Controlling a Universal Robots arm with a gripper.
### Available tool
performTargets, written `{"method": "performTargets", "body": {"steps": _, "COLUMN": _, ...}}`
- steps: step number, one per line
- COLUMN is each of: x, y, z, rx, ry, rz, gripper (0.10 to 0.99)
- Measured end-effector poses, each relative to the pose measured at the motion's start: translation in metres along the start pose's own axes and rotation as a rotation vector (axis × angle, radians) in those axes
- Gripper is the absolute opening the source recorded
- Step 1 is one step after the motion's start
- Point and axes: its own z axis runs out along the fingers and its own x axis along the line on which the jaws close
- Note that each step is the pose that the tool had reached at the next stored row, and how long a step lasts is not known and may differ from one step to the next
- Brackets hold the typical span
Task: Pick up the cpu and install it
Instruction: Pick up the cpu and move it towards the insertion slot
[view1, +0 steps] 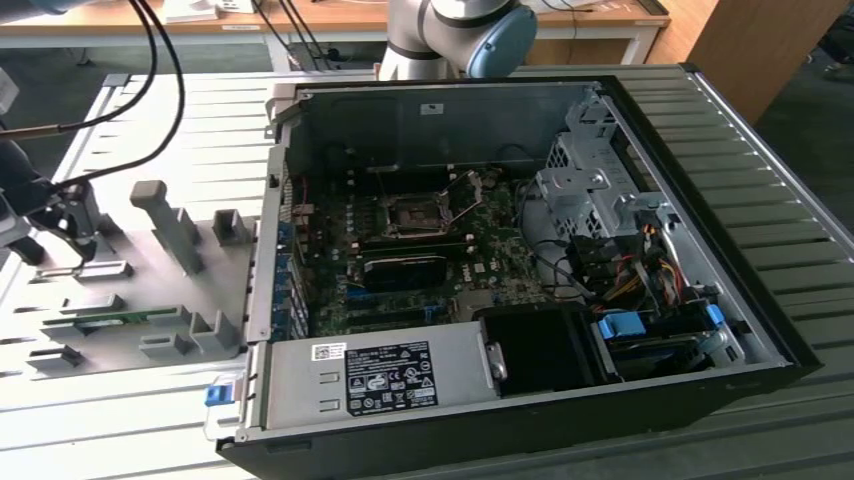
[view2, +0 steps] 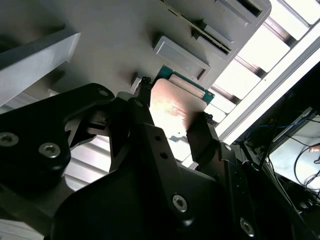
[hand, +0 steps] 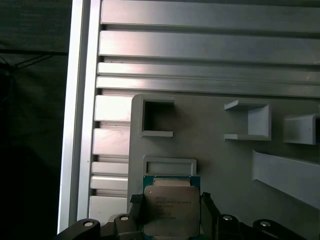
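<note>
The cpu (hand: 170, 210), a flat square chip with a silver-grey metal top and a green rim, sits between my gripper's (hand: 170, 202) two black fingers, which press on its opposite edges. The second wrist view shows the cpu (view2: 172, 107) from the other side, with my gripper (view2: 175, 100) shut on it just over the grey fixture plate (view2: 110, 40). The chip does not touch the plate. In the exterior view my gripper (view1: 67, 240) is over the fixture plate (view1: 147, 300) at the exterior view's left, well away from the motherboard's cpu socket (view1: 414, 215) inside the open computer case (view1: 534, 250).
Grey fixture blocks (view1: 167, 225) and shallow pockets (hand: 169, 166) stand on the plate around the gripper. A ribbed metal table (view1: 747, 180) carries the case. Inside the case are cables, a drive cage (view1: 601, 190) and the power supply (view1: 387, 375). Black cables (view1: 147, 70) hang over the exterior view's left.
</note>
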Motion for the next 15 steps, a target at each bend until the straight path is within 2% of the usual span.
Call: {"method": "performTargets", "body": {"steps": 15, "x": 0.0001, "y": 0.0004, "z": -0.0081, "rx": 0.0, "ry": 0.0, "rz": 0.0, "gripper": 0.541}}
